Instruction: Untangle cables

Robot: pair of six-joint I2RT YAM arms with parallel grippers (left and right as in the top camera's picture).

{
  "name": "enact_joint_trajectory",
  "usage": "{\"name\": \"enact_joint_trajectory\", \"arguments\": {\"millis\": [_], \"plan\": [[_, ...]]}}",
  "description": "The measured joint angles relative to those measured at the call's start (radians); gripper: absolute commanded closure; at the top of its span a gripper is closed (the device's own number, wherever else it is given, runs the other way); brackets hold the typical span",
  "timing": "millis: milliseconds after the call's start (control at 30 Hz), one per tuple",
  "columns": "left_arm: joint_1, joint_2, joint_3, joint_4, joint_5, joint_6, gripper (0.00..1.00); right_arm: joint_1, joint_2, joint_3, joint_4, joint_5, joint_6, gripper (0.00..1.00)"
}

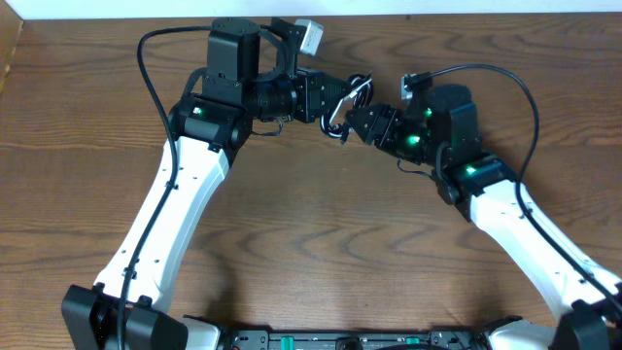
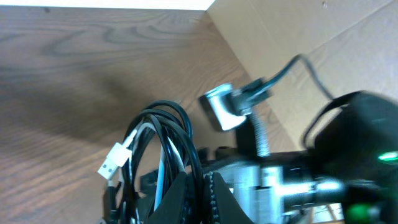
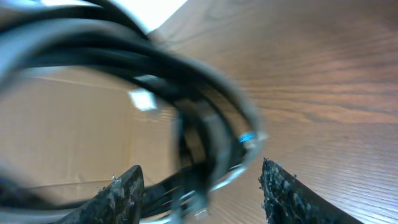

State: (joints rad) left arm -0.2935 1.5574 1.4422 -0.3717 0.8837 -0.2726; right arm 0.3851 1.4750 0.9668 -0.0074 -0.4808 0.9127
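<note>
cables (image 2: 189, 149) tight in left end effector (image 2: 198, 193), right end effector (image 3: 199, 186) apart around them

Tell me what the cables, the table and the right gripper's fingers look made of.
Cables: smooth, slightly glossy jackets, black and white, likely plastic or rubber; light glints off them. Table: brown wood or wood-look laminate, matte, with visible grain. Fingers of the right gripper: dark, rough, grainy faces, perhaps rubber or textured plastic; the blur leaves it open.
</note>
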Motion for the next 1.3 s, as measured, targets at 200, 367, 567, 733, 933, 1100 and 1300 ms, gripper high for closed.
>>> {"name": "enact_joint_trajectory", "arguments": {"millis": [200, 367, 567, 733, 933, 1100, 1300], "plan": [[0.0, 0.0, 0.0, 0.001, 0.021, -0.069, 0.93, 0.0, 0.066, 0.0, 0.01, 0.011, -0.01, 0.47], [-0.019, 0.0, 0.0, 0.001, 0.035, -0.094, 0.92, 0.0, 0.07, 0.0, 0.027, 0.011, -0.029, 0.51], [-0.073, 0.0, 0.0, 0.002, 0.037, -0.117, 0.93, 0.0, 0.07, 0.001, -0.056, 0.058, -0.08, 0.54], [-0.079, 0.0, 0.0, 0.004, 0.055, -0.124, 0.93, -0.014, 0.07, 0.002, -0.179, 0.103, -0.15, 0.64], [-0.049, 0.0, 0.0, 0.003, 0.059, -0.125, 0.92, -0.063, 0.069, 0.008, -0.305, 0.129, -0.245, 0.8], [0.02, -0.002, 0.0, 0.017, 0.076, -0.124, 0.92, -0.092, 0.073, 0.008, -0.386, 0.183, -0.293, 0.99], [0.065, -0.002, 0.0, -0.008, 0.08, -0.077, 0.64, -0.106, 0.073, 0.006, -0.384, 0.161, -0.335, 0.99]]}}
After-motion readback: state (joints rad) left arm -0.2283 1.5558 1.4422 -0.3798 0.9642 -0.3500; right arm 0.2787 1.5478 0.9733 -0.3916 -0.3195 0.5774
